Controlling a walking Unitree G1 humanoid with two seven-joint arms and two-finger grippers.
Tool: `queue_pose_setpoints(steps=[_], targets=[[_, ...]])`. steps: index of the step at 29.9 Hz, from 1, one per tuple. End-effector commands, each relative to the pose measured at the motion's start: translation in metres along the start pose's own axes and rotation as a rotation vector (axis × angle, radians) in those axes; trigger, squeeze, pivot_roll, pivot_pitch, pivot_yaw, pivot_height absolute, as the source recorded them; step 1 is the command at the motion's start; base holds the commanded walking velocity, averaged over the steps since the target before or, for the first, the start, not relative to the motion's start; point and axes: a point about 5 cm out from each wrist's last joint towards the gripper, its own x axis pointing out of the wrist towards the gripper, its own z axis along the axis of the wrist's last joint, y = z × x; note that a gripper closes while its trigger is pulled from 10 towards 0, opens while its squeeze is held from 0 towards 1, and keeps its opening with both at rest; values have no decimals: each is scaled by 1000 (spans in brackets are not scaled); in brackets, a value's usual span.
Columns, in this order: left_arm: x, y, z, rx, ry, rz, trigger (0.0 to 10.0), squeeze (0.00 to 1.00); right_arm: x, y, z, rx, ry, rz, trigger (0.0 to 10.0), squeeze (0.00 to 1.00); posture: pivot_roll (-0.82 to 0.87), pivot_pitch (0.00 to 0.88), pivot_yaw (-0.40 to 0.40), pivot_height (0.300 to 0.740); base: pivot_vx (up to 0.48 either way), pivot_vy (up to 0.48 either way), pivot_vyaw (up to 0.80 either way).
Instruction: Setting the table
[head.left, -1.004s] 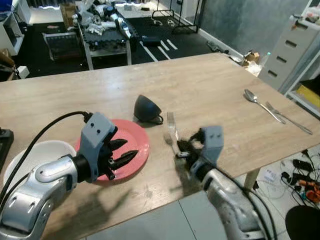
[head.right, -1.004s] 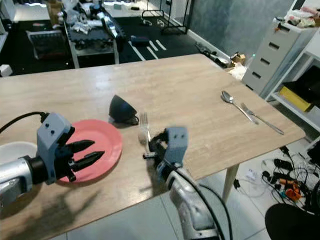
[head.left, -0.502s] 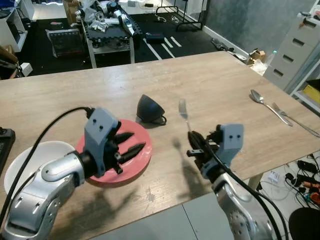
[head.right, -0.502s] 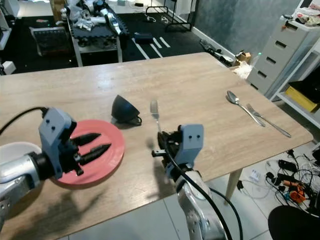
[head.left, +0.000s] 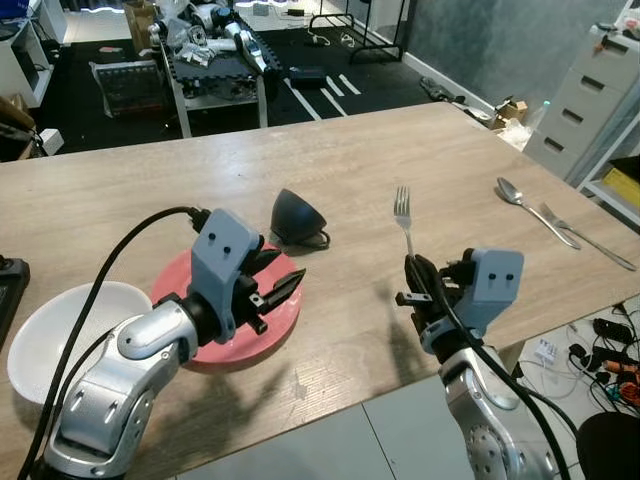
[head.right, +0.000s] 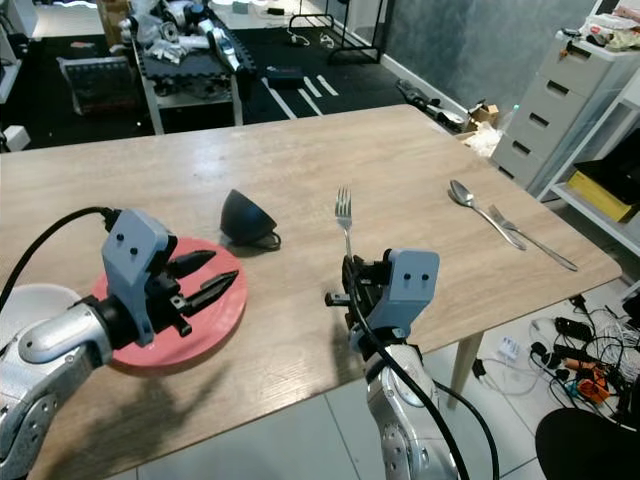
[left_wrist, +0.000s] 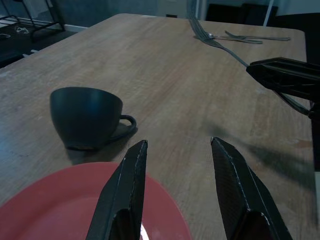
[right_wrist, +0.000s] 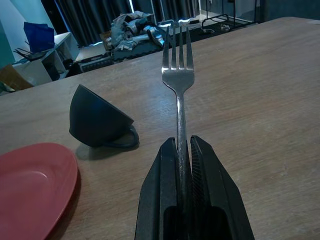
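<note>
So I'm holding the fork (head.left: 404, 215) clamped by its handle in the right gripper (head.left: 418, 290), tines pointing up and away, above the wooden table (head.left: 420, 160) near its front edge. The left gripper (head.left: 272, 285) is hovering over the red plate (head.left: 280, 322) with its fingers spread apart, nothing in them. A dark cup (head.left: 296, 218) is lying tipped on its side just past the plate. A white bowl (head.left: 50, 320) is sitting to the plate's left. A spoon (head.left: 525, 207) and a knife (head.left: 580, 235) are lying together well off to the right.
</note>
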Motion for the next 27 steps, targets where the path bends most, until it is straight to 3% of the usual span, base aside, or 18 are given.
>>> queue_pose_setpoints(steps=[1,4,5,10,11,19,20,21,22,27], targets=[[1,0,-2,-8,4,-6,0,0,-1,-1,1,-8,-14,-13,10000,0,86,147,62,740,0,0,0],[1,1,-2,-7,1,12,0,0,-1,-1,1,-6,-15,-16,10000,0,86,147,62,740,0,0,0],[2,4,-2,0,3,32,10000,0,-1,0,0,-6,-14,-17,10000,0,86,146,62,740,0,0,0],[3,4,-2,-15,-2,22,10000,0,-1,-1,-1,-11,-10,-18,10000,0,86,146,62,740,0,0,0],[3,4,-2,-21,-8,14,10000,1000,0,-2,-1,-12,-7,-18,10000,0,86,146,62,740,0,0,0],[5,7,-2,-2,4,39,10000,1000,0,-1,-3,-9,-5,-18,10000,0,86,140,63,740,0,0,0],[5,8,-2,3,9,54,10000,855,0,-1,-3,-10,-5,-16,10000,0,88,136,65,740,0,0,0],[5,8,-2,3,9,54,10000,855,0,-1,-3,-10,-5,-16,10000,0,88,136,65,740,0,0,0],[5,9,-2,4,9,58,10000,0,1,0,-3,-11,-6,-16,10000,0,88,135,66,740,0,0,0],[4,10,-2,13,5,48,10000,0,1,0,-3,-15,-11,-14,10000,0,85,132,68,740,0,0,0]])
